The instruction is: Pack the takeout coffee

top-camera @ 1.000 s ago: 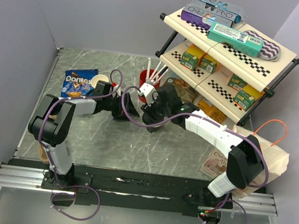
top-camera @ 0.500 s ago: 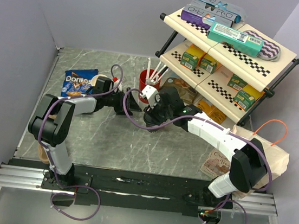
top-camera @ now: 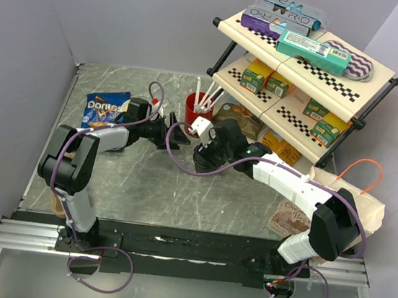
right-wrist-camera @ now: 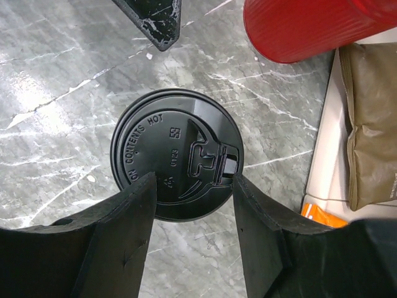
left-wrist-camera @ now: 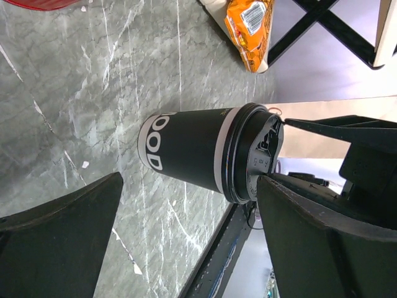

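Left pincer rises, near the cup

The left pincer (top-camera: 177, 135) now sits higher, near the takeout coffee (top-camera: 205, 161); the right pincer (top-camera: 207, 157) edges slightly right.
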